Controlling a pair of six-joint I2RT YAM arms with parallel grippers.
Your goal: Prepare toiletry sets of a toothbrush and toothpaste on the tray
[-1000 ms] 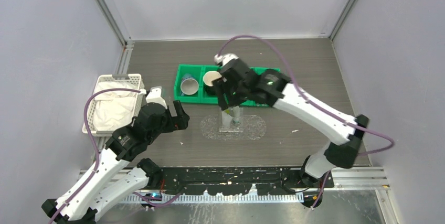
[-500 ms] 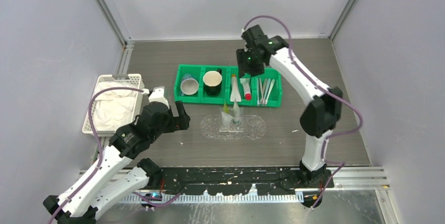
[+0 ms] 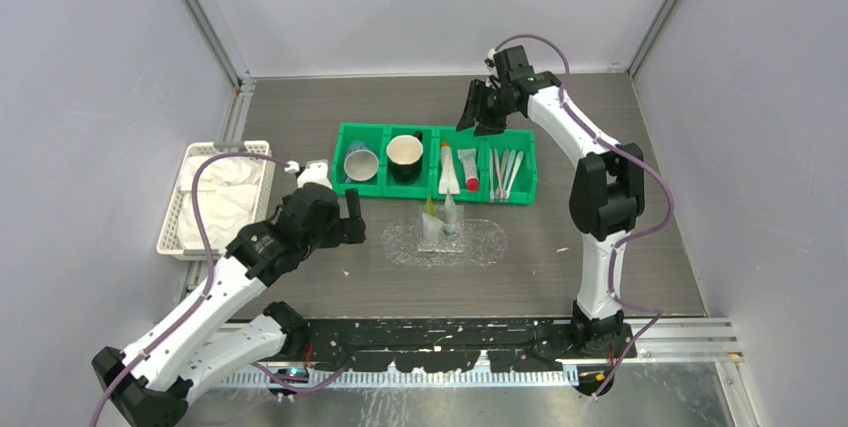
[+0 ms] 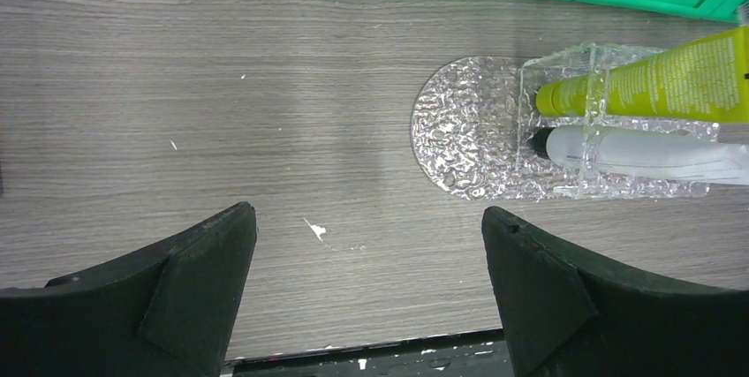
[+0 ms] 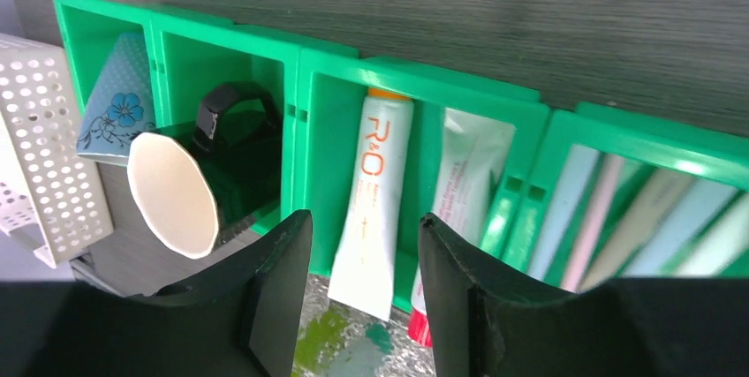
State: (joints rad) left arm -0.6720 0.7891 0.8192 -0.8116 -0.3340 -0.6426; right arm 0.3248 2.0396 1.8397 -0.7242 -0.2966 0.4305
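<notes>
The glittery oval tray (image 3: 490, 244) lies in front of the green bin. On it a clear holder keeps a yellow-green tube (image 3: 432, 209) and a whitish tube (image 3: 451, 213). The left wrist view shows the tray (image 4: 464, 143), the yellow-green tube (image 4: 658, 84) and the whitish tube (image 4: 636, 152) lying side by side. My left gripper (image 3: 349, 226) is open and empty, left of the tray (image 4: 366, 216). My right gripper (image 3: 473, 118) is open and empty above the bin's far edge (image 5: 364, 218), over a white toothpaste tube (image 5: 373, 187).
The green four-compartment bin (image 3: 520, 196) holds a floral mug (image 3: 360, 162), a dark mug (image 3: 405, 155), two toothpaste tubes (image 3: 449, 169) and several toothbrushes (image 3: 505, 171). A white mesh basket (image 3: 215, 197) with a cloth stands at the left.
My right arm has swung from over the tray down toward the far side of the bin, leaving the two tubes uncovered on the tray. My left gripper has hardly moved.
</notes>
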